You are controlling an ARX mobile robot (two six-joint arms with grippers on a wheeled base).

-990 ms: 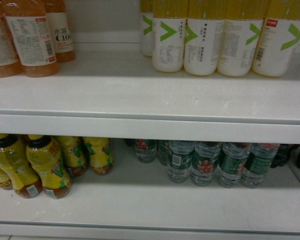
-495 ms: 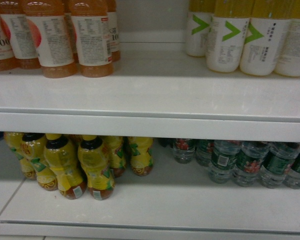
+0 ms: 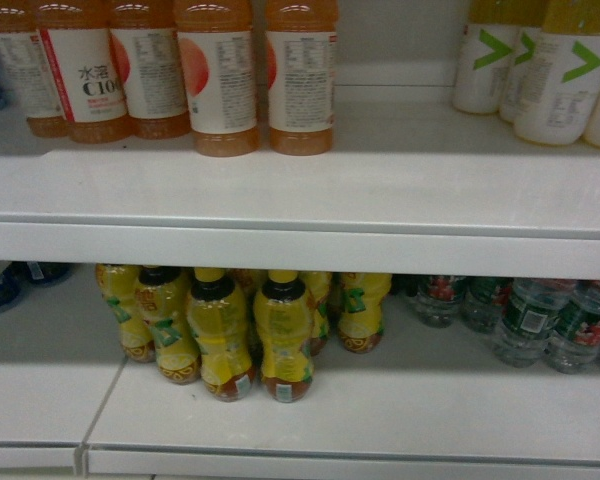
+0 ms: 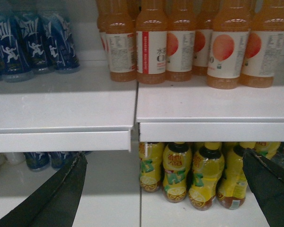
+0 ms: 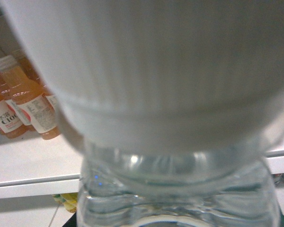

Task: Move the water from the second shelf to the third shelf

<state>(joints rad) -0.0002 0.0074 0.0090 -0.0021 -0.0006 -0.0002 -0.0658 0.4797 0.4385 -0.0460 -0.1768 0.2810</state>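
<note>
Sliding leftward across the past second, the head view now centres on the yellow lemon-tea bottles, while the green-labelled water bottles that sat mid-frame have drifted to the far right of the lower shelf. Orange drink bottles line the upper shelf, with white-and-green bottles at the right.

In the right wrist view a clear ribbed water bottle fills the frame, its white cap pressed up close to the lens — it appears to be carried by the right arm, but the claw itself is out of sight, so its grip cannot be told. The left gripper hangs with its 2 dark fingers spread wide and nothing between them, facing the shelf edge.

To do the step well, the bottle should probably stay upright while the base settles, then go down on a bare stretch of the target shelf, clear of standing bottles. Which board counts as the third shelf cannot be judged from these views.

Both boards are smooth white panels with a raised front lip; a seam splits the shelving at the left. The upper shelf shows an open gap between the orange and white bottles — seemingly room enough. Dark blue bottles stand on the neighbouring bay.
</note>
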